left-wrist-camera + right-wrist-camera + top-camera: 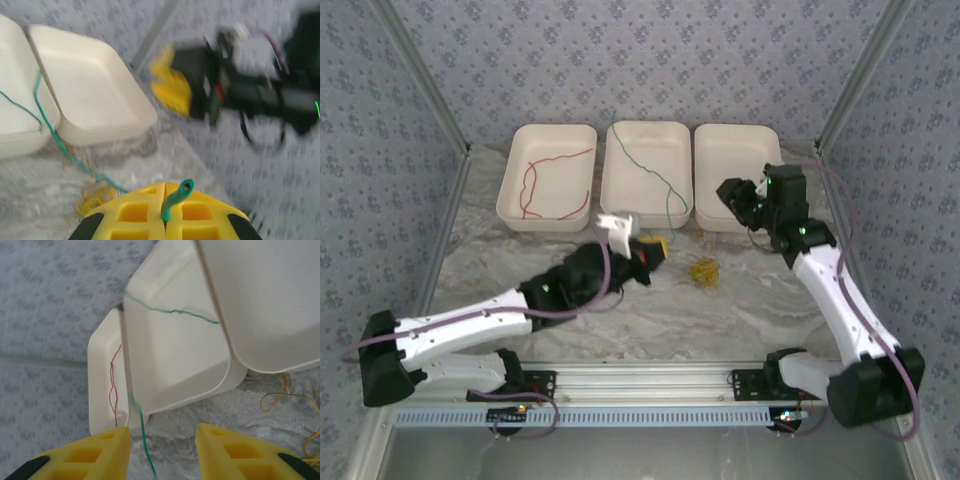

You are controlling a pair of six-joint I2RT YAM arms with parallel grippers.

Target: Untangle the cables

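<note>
My left gripper [655,248] [165,190] is shut on one end of the green cable [177,197], which sticks up between the yellow fingertips. From there the cable trails left over the table and up into the middle tray [645,170]. A red cable [532,185] lies in the left tray [548,140]. A small yellow cable tangle [703,270] [92,202] rests on the table. My right gripper [732,195] [162,440] hovers open by the right tray [740,150]. A green strand [144,437] is well beyond its fingers, with nothing between them.
Three white trays stand side by side at the back of the marbled table [760,300]. Patterned walls and metal posts close in both sides. In the left wrist view the right arm [260,90] is a blur above the table.
</note>
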